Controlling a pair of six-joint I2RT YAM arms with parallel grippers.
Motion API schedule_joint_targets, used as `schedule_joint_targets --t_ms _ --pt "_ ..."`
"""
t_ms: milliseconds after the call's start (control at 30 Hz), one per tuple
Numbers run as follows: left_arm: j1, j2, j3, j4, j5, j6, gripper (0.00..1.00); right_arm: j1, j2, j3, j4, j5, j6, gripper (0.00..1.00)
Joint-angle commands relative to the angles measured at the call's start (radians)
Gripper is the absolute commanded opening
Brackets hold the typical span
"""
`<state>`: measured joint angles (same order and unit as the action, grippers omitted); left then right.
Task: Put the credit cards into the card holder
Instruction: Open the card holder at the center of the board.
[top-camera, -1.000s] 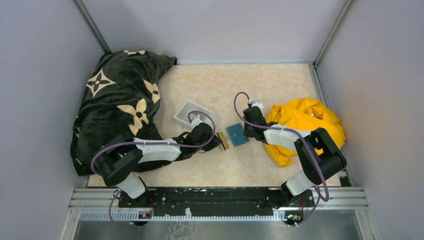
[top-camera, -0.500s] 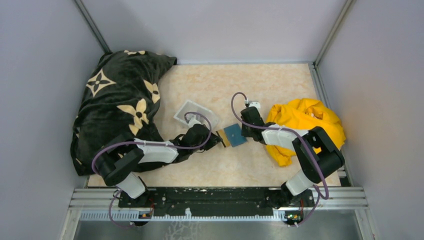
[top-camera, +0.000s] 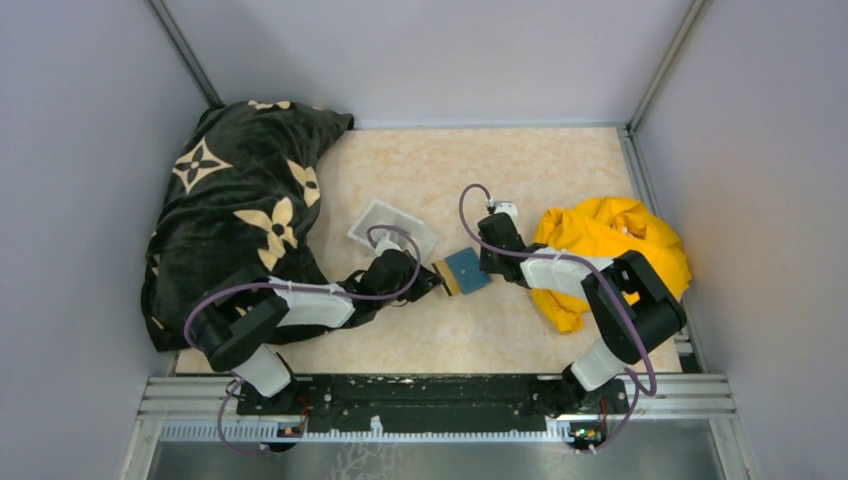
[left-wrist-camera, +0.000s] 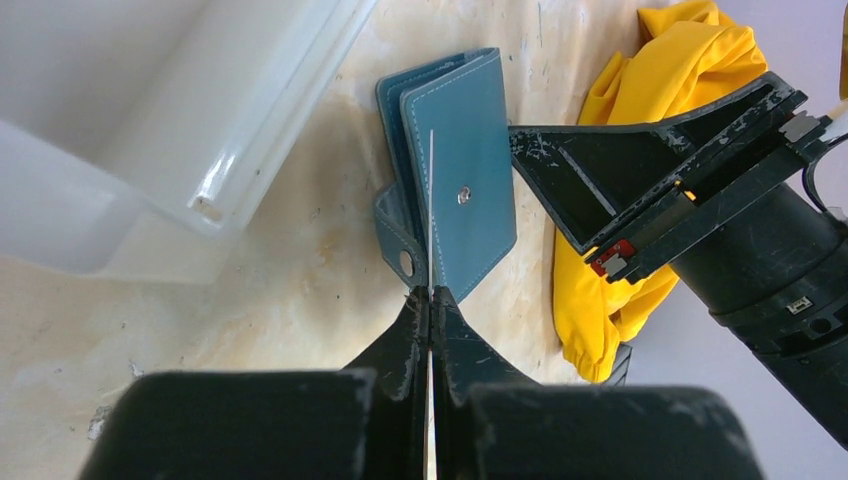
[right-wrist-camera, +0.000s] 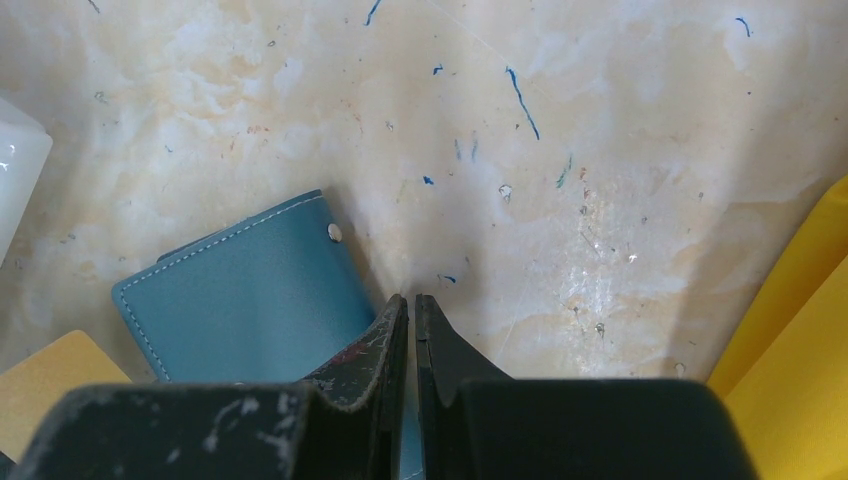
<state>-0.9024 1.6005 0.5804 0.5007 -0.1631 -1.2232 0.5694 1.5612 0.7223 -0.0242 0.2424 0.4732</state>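
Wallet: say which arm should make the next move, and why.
Left. The left gripper is shut on a card, held edge-on and aimed at the wallet. The right gripper is pinching the wallet's edge, so it should probably just steady it.

Bright, even overhead light; soft faint shadows on the marble table (top-camera: 540, 165). Glare on white tray (left-wrist-camera: 280, 110) rim (left wrist). Wrist foregrounds blurred; overhead view sharp.
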Motion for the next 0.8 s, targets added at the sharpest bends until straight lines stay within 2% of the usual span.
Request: schedule_joint_targets --t_ms 0,167,767 --pt "0.005 -0.015 -0.032 0.041 0.017 -0.046 0.0 0.015 0.029 0.016 -0.034 -0.003 0.012 0.08" --pt "0.004 -0.025 -0.072 0.055 -0.006 -0.106 0.0 0.017 0.032 0.017 -0.033 -0.006 0.014 0.08" --pt "0.018 0.024 -0.082 0.215 0.048 -0.105 0.0 0.017 0.036 0.029 -0.05 0.001 0.006 0.08"
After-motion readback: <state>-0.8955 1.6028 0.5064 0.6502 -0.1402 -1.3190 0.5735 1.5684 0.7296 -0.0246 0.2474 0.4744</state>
